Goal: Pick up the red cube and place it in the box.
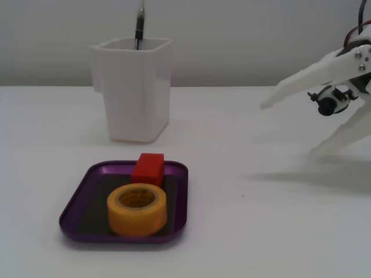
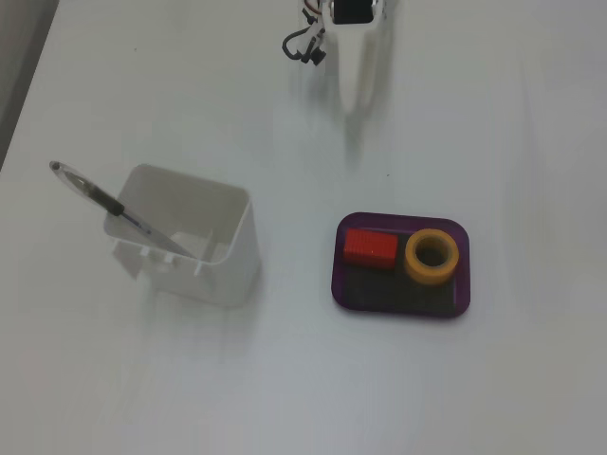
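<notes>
The red cube [image 1: 148, 168] lies inside the purple box [image 1: 181, 191], at its far edge in a fixed view, right behind a yellow tape roll [image 1: 137, 209]. From above in a fixed view the cube [image 2: 370, 248] sits in the left part of the box [image 2: 398, 312], with the roll [image 2: 432, 258] to its right. My white gripper [image 1: 288, 130] is open and empty, raised above the table well to the right of the box. From above, the gripper [image 2: 356, 95] is at the top edge, far from the box.
A tall white plastic container [image 1: 136, 92] with a pen [image 1: 139, 26] in it stands behind the box. From above, the container [image 2: 190, 237] is to the box's left, with the pen [image 2: 104, 201] leaning out of it. The table is plain white.
</notes>
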